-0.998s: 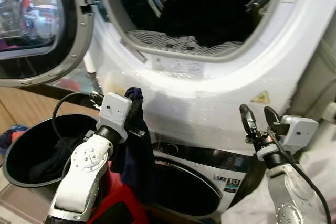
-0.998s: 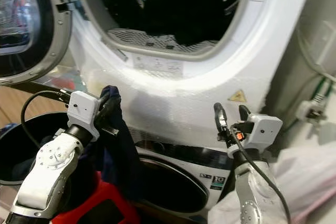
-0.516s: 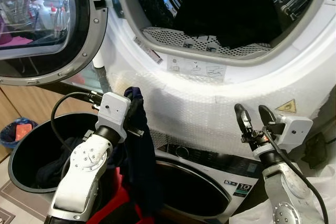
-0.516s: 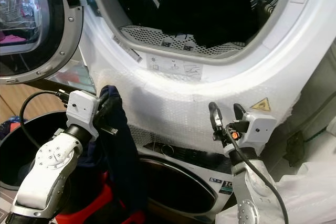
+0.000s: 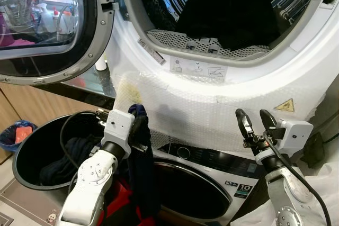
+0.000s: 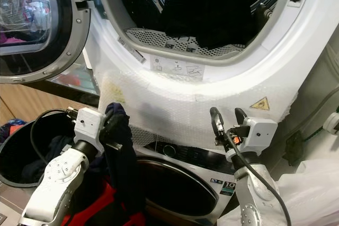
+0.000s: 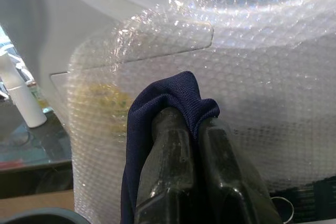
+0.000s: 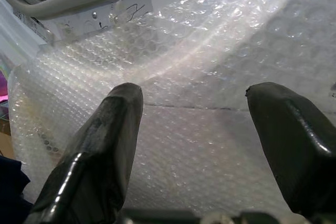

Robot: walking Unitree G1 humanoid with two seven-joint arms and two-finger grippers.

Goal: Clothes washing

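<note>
The left gripper (image 7: 194,124) pinches a dark navy cloth garment (image 5: 141,168) below the bubble-wrapped white dryer's round opening (image 5: 222,11); the right gripper (image 5: 256,123) hangs wide open, empty.

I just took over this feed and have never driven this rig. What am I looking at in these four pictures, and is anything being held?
The two wide pictures come from the robot's head, looking down at an open dryer drum stacked over a washer, with bubble wrap across the front. The other two come from cameras on the wrists. The left end effector is shut on a dark blue garment, which hangs down beside a black basket holding more clothes. The right end effector is open and holds nothing, pointing at the bubble wrap. Dark laundry already lies in the drum.
</note>
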